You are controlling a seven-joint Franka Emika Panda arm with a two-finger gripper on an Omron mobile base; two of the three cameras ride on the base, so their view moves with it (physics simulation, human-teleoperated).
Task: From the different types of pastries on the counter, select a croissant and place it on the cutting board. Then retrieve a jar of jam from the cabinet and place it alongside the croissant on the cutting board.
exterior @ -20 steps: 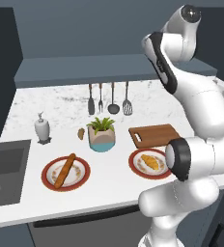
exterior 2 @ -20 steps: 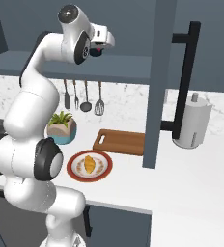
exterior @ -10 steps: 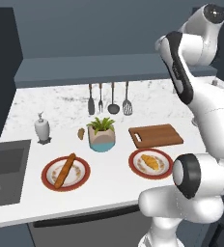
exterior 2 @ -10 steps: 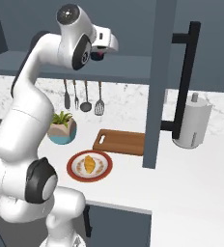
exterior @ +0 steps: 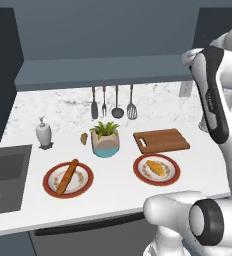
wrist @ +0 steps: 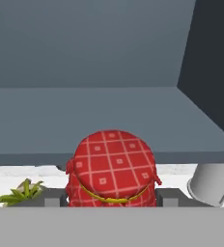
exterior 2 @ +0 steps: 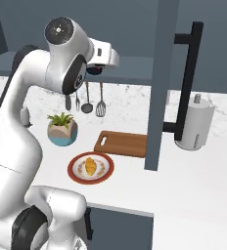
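Gripper [wrist: 112, 200] clamped on jam jar [wrist: 112, 169], level with cabinet [wrist: 109, 111] shelf. Risks: jar clipping open cabinet door [exterior 2: 160, 83]; croissant [exterior 2: 90, 166] on plate [exterior 2: 102, 177], off cutting board [exterior 2: 123, 143].

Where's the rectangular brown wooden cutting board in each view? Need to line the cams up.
Left base view: rectangular brown wooden cutting board lies right of centre on the white marble counter, behind the red-rimmed plate with the golden croissant.
Right base view: it lies mid-frame, behind that plate, its right end hidden by the open dark cabinet door.
Hand view: not in it.
Shared landmark: the potted green plant, left of the board in both base views.
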